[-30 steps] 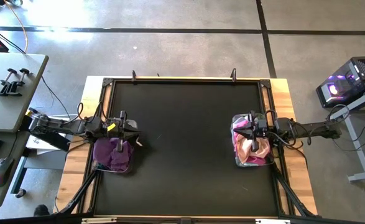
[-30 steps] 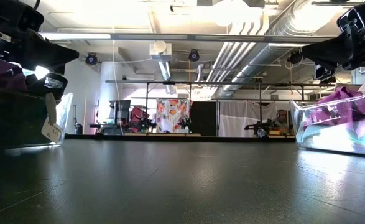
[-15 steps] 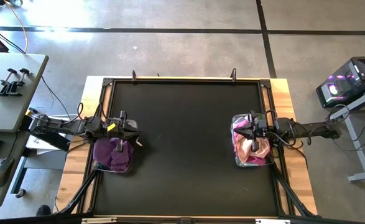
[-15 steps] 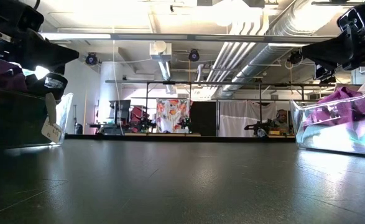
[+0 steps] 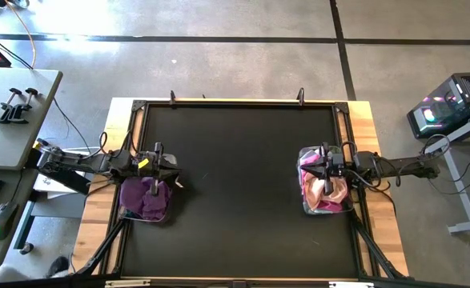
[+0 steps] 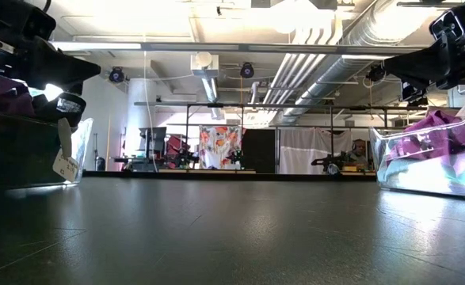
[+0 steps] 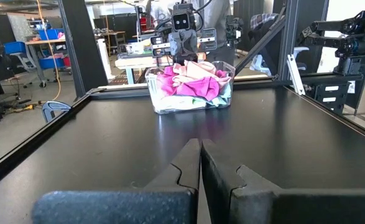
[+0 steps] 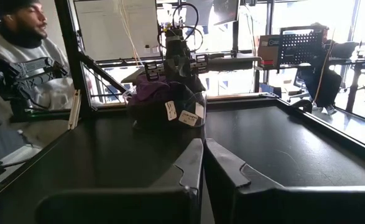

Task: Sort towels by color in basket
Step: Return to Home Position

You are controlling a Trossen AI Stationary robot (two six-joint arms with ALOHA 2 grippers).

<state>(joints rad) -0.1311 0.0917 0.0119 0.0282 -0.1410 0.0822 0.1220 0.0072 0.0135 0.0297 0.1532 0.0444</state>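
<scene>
1. No change over the last second: left claw (image 7: 200,167) and right claw (image 8: 203,163) stayed closed, empty, each over its bin.
2. Purple towels (image 5: 146,197) lay in the left-edge bin (image 5: 123,213), pink towels (image 5: 327,194) in the right-edge bin (image 5: 306,210). Sorting judged done.
3. Surface (image 5: 243,192) middle bare; ample room.

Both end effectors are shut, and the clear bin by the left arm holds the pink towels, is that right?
Not quite. The clear bin by the left arm holds purple towels, as the high view shows; the pink towels sit in the other bin. The left end effector and right end effector are indeed shut.
</scene>
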